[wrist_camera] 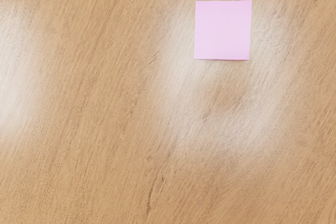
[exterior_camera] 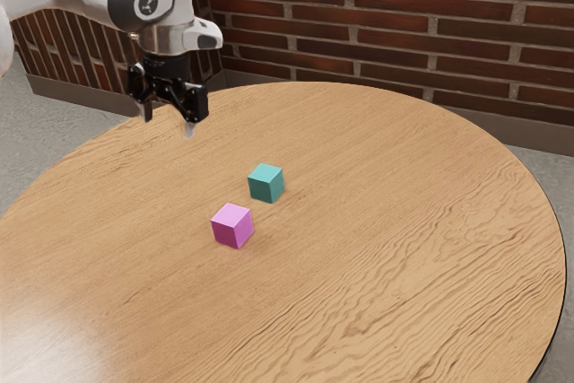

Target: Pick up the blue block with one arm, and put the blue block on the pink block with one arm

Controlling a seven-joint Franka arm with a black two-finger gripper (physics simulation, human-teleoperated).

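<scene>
Jaws stood apart and empty: your gripper [exterior_camera: 168, 121] hung high over the table [exterior_camera: 404, 248], well apart from the blue block [exterior_camera: 266, 183], which sat just beside the pink block [exterior_camera: 232, 225], probably leaving room for a top-down grasp.

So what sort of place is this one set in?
Probably a plain indoor room, rendered in simulation: a red brick wall behind, a grey floor, and a round wooden table carrying a blue block and a pink block.
</scene>
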